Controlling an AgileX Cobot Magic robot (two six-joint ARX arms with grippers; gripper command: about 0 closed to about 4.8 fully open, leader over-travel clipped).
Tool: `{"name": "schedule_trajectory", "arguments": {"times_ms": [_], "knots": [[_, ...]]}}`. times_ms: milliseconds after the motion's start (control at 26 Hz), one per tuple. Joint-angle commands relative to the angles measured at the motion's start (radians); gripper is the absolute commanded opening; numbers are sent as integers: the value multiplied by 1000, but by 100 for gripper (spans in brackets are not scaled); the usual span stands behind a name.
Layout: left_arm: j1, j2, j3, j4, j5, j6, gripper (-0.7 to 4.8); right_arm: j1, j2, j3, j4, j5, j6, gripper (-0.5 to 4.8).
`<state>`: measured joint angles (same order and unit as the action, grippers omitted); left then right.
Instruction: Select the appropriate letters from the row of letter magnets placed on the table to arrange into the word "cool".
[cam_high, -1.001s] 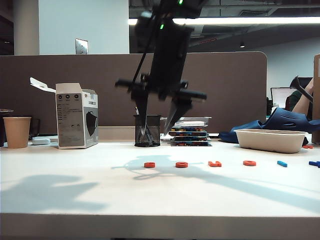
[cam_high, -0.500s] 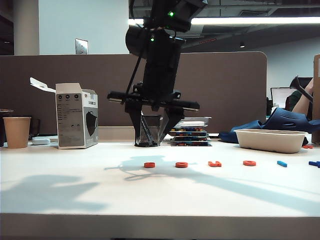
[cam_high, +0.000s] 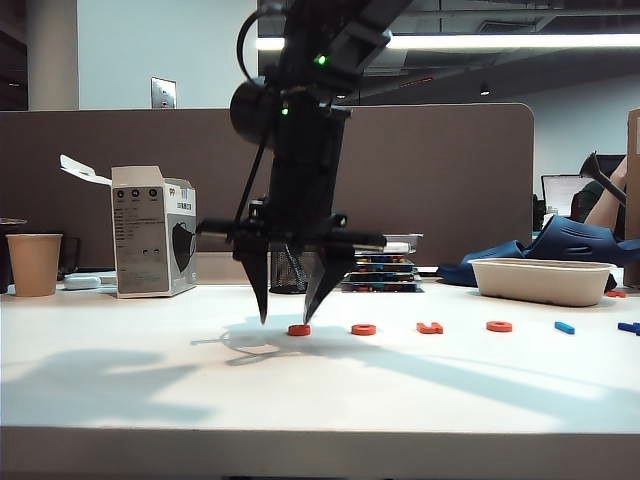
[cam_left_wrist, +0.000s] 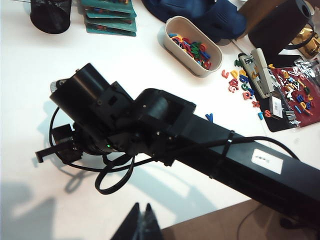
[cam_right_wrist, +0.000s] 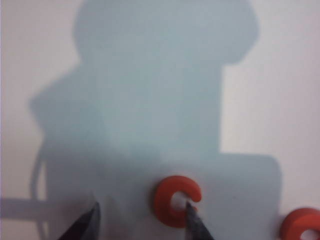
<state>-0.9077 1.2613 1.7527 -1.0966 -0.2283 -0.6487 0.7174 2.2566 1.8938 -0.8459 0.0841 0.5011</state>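
An orange-red C magnet (cam_right_wrist: 176, 201) lies flat on the smooth white bench (cam_high: 120, 390), at the left end of the row of letter magnets (cam_high: 460, 326); its gap faces right along the row. The right gripper (cam_high: 286, 308) hovers over it, jaws wide, one tip at the gap. The left gripper (cam_left_wrist: 140, 226) is far off; its jaws are shut, empty.

Bench (cam_high: 120, 390): plain white. Row of letter magnets (cam_high: 430, 327): four orange-red, two blue; the C (cam_right_wrist: 175, 200) is orange-red. Right gripper (cam_high: 286, 318): black fingers (cam_high: 262, 290). Left gripper (cam_left_wrist: 142, 227): black. Paper cup (cam_high: 34, 264): tan. Partition (cam_high: 120, 140): grey-brown. Tray (cam_high: 541, 280): cream.
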Motion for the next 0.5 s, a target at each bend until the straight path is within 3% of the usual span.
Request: {"name": "schedule_trajectory", "arguments": {"times_ms": [38, 500], "knots": [[-1, -3, 2, 6, -3, -2, -3, -2, 1, 3, -17, 14, 4, 211], [-1, -3, 2, 6, -3, -2, -3, -3, 1, 3, -8, 30, 4, 211]]}}
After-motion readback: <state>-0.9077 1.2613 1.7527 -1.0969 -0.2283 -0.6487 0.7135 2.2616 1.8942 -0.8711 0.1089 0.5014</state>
